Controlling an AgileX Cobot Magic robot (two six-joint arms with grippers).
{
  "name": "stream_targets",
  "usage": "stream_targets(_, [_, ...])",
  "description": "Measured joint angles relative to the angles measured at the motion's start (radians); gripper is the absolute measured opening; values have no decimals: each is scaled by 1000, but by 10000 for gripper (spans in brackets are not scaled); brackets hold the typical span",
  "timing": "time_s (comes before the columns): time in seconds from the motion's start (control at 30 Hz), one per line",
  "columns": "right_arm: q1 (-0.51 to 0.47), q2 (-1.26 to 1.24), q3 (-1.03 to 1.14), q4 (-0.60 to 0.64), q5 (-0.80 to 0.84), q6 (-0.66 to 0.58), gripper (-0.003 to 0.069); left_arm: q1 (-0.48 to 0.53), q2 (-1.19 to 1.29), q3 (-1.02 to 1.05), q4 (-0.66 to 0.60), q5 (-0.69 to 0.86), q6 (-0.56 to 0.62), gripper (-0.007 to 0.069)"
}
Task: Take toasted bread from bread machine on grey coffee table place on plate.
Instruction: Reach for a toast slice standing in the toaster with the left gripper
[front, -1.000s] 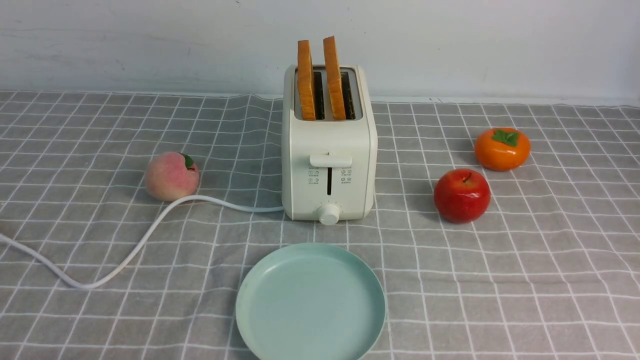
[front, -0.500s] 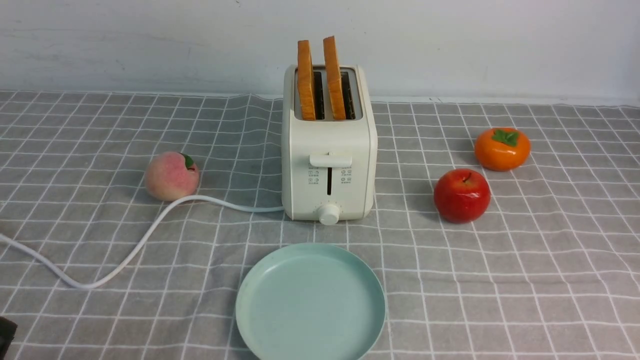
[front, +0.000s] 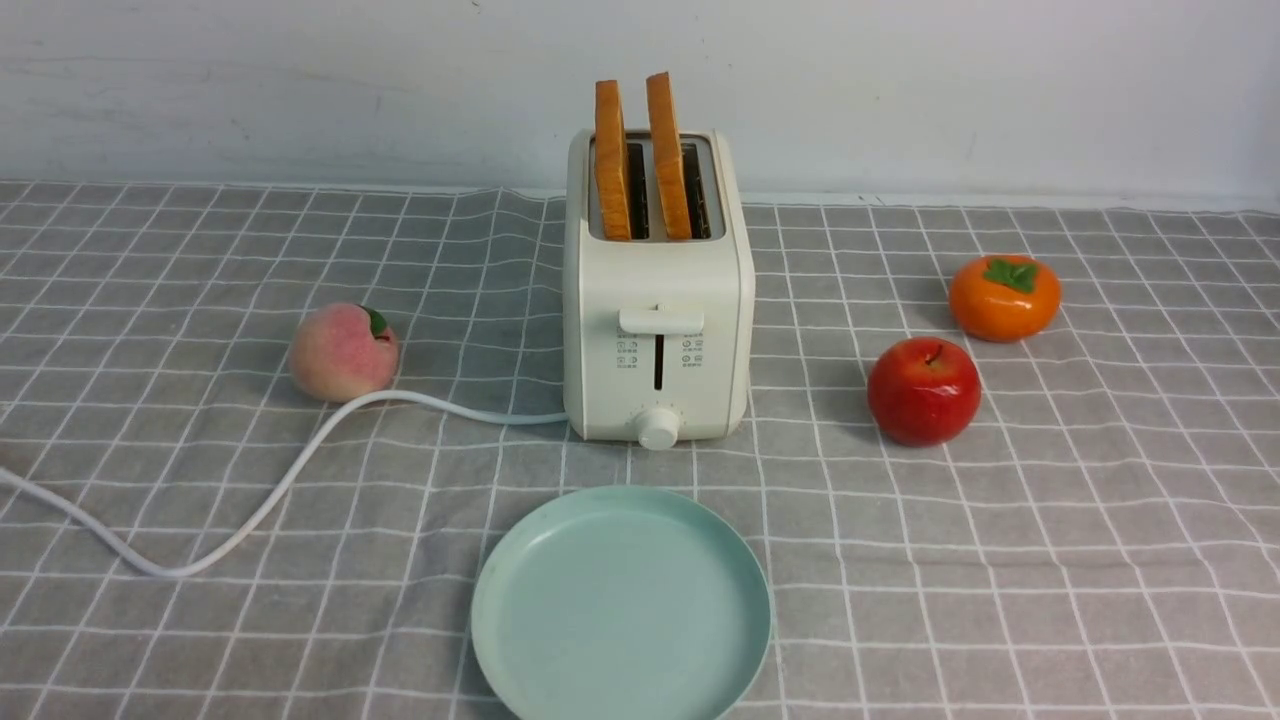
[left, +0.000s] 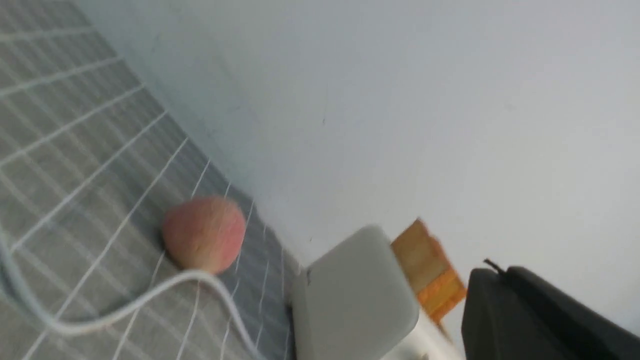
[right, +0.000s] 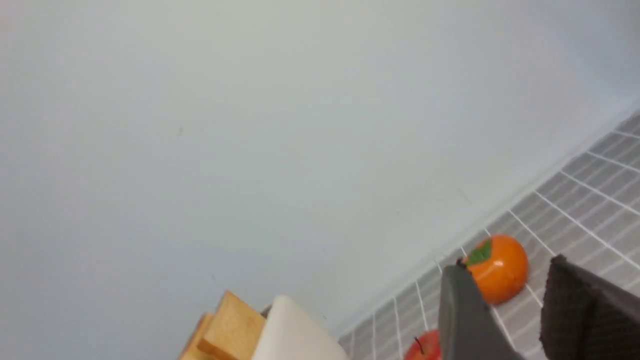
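The cream-white bread machine (front: 655, 290) stands at the middle back of the grey coffee table (front: 1100, 560). Two slices of toasted bread (front: 612, 160) (front: 668, 155) stand upright in its slots. The empty mint-green plate (front: 620, 605) lies just in front of it. Neither gripper shows in the front view. In the left wrist view my left gripper (left: 502, 272) is shut and empty, off to the side of the bread machine (left: 350, 300) and toasted bread (left: 427, 270). My right gripper (right: 507, 267) is open and empty, with the toasted bread (right: 230, 325) well away from it.
A peach (front: 343, 352) sits left of the bread machine, and the white cord (front: 250, 520) curves past it to the left edge. A red apple (front: 923, 390) and an orange persimmon (front: 1004, 297) sit to the right. A pale wall runs behind the table.
A dark bit of the left arm showed at the front view's lower left corner half a second ago and is gone now. Nothing on the table has moved.
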Motion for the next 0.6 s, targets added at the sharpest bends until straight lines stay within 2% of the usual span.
stream_targets(0.07, [0, 15, -107, -25, 66, 19, 212, 0, 0, -39, -2, -40, 15, -14])
stream_targets(0.13, [0, 76, -252, -61, 198, 23, 165, 0, 23, -103, -2, -24, 47, -14])
stream_targets(0.17, [0, 85, -268, -65, 214, 24, 165, 0, 28, -112, -2, -20, 51, -14])
stream_targets(0.23, [0, 215, -466, -116, 419, 17, 90, 0, 108, -222, -2, 80, 106, -14])
stream_targets(0.37, [0, 469, -758, -171, 778, -118, -9, 0, 357, -460, 14, 430, 214, -14])
stream_targets(0.43, [0, 607, -891, -173, 953, -202, -18, 0, 559, -619, 43, 673, 264, -14])
stream_targets(0.47, [0, 619, -901, -173, 982, -216, -18, 0, 559, -633, 45, 692, 268, -14])
stream_targets(0.53, [0, 754, -1008, -138, 1141, -295, -18, 0, 809, -810, 66, 880, 335, -14])
stream_targets(0.6, [0, 813, -1037, -100, 1190, -335, -17, 0, 932, -920, 62, 939, 388, -14])
